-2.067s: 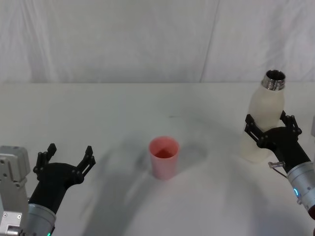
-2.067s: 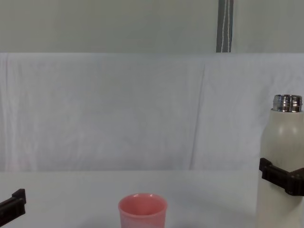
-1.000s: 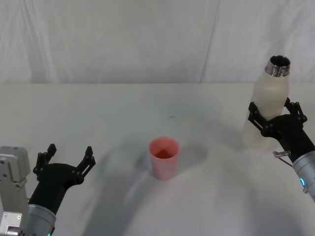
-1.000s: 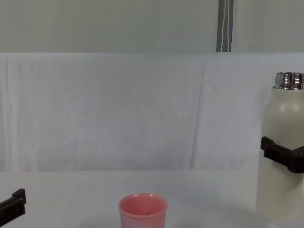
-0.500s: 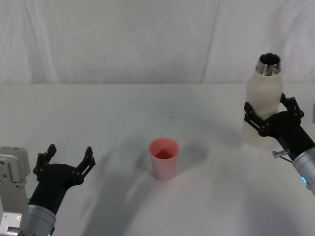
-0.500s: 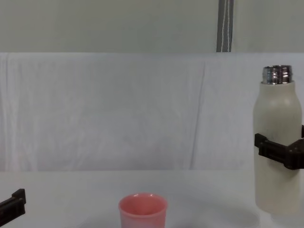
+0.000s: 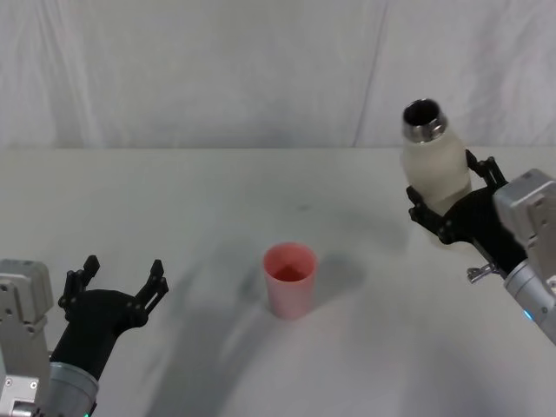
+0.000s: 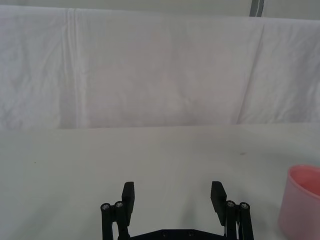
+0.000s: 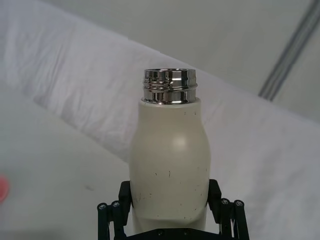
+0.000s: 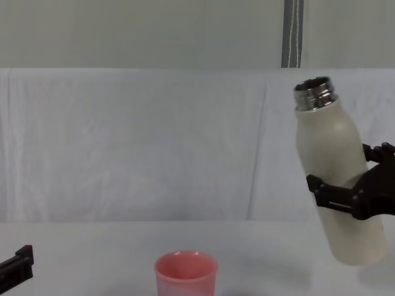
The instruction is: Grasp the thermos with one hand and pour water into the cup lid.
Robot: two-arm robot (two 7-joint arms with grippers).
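Note:
The cream-white thermos (image 7: 433,172) hangs in the air at the right, its steel neck (image 10: 314,93) tilted a little leftward toward the cup. My right gripper (image 7: 447,208) is shut on the thermos body (image 9: 170,170), its black fingers (image 10: 330,197) clamped around the lower half. The salmon-pink cup lid (image 7: 289,278) stands upright on the white table, left of the thermos and lower; in the chest view the cup lid (image 10: 186,274) is at the bottom centre. My left gripper (image 7: 115,282) rests open near the table's front left, its fingers (image 8: 129,197) spread apart with nothing between them.
The white table top is bare (image 7: 217,200) and a white draped backdrop (image 10: 154,142) hangs behind it. In the left wrist view the cup lid (image 8: 301,202) sits at the edge, off to one side of the left gripper (image 8: 173,199).
My right gripper has lifted the thermos off the table, carried it leftward toward the cup and begun tilting its neck to the left. The left arm and the cup have not moved.

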